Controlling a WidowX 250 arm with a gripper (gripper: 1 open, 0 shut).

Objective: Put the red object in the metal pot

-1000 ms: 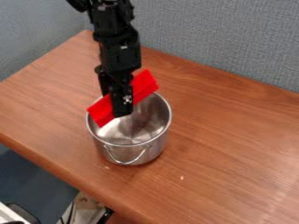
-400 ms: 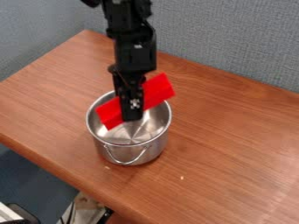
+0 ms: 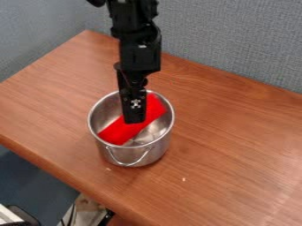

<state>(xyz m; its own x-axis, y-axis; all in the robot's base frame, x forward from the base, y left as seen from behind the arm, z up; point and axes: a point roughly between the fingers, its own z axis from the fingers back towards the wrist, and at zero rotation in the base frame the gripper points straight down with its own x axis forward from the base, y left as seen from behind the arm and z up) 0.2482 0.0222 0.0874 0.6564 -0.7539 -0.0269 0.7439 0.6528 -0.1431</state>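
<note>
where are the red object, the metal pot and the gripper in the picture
red object (image 3: 122, 129), camera view, its lower flat face inside the pot
metal pot (image 3: 154, 148), camera view, front outer wall
gripper (image 3: 134, 108), camera view, between its fingertips

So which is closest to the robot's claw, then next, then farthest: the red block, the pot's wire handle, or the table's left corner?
From the gripper:
1. The red object, right under it, leaning inside the metal pot.
2. The wire handle, on the pot's near side.
3. The table's left corner, far off at the picture's left edge.
</note>
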